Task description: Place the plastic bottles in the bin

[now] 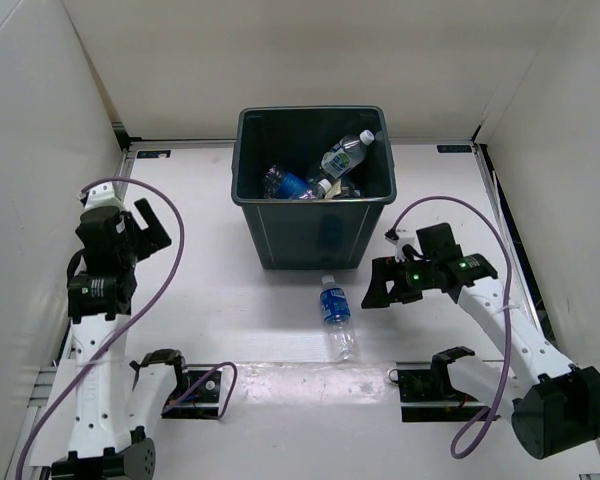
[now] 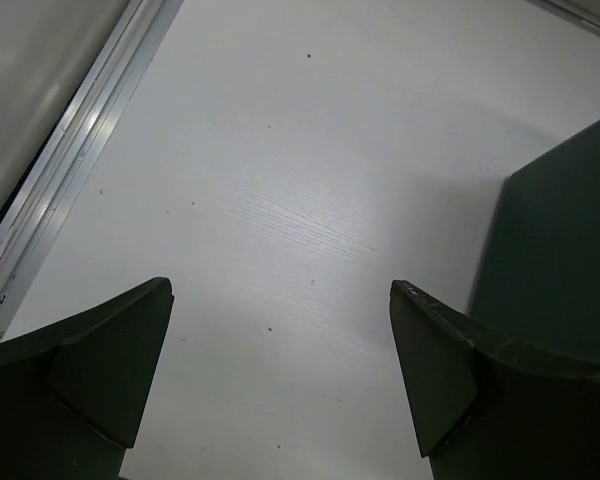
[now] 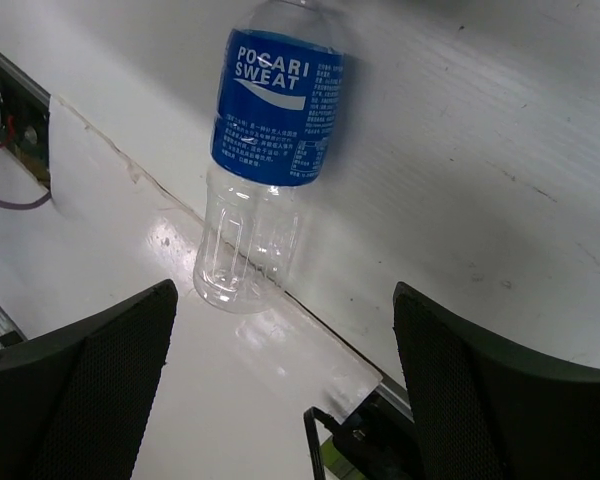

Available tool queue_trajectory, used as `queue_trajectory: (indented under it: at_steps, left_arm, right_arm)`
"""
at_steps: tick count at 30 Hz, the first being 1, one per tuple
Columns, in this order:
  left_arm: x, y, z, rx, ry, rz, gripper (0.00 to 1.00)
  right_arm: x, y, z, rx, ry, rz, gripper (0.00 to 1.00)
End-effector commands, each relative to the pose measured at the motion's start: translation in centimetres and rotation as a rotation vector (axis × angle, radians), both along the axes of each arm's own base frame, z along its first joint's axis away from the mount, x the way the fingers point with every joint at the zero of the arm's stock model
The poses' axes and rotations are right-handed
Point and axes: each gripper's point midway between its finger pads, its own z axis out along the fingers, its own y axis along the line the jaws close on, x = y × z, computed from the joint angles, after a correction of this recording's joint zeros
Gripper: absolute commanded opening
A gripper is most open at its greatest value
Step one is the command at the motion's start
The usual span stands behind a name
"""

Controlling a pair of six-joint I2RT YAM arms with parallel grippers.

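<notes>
Loose bottle (image 1: 336,316): lies on the table (image 1: 230,300), just before the bin (image 1: 312,232).
Handling: likely empty, so light, thin-walled and prone to roll.
Hold: across the labelled middle.
Right gripper (image 1: 372,283): fingers spread, empty, just beside it.
Left gripper (image 1: 148,226): fingers spread, empty.

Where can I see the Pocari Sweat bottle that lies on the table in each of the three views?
Top external: Pocari Sweat bottle lies centre, on the near side of the bin.
Left wrist: not in it.
Right wrist: top centre, label readable.
Shared landmark: glossy strip by its base.
</notes>
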Motion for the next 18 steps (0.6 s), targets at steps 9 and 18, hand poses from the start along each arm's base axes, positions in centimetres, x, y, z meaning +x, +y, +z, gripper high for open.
queue_trajectory:
  at_steps: [9,18]
  left_arm:
    - [-2.6,0.0,-1.4,-0.045,0.028,0.034,1.0]
    - [-6.9,-0.9,-4.5,-0.001,0.002,-0.037,1.0]
  right_arm:
    - [-1.5,2.4,-0.5,-0.002,-0.021,0.117,0.9]
    - [-2.8,3.3,-0.3,0.027,-0.026,0.189,0.9]
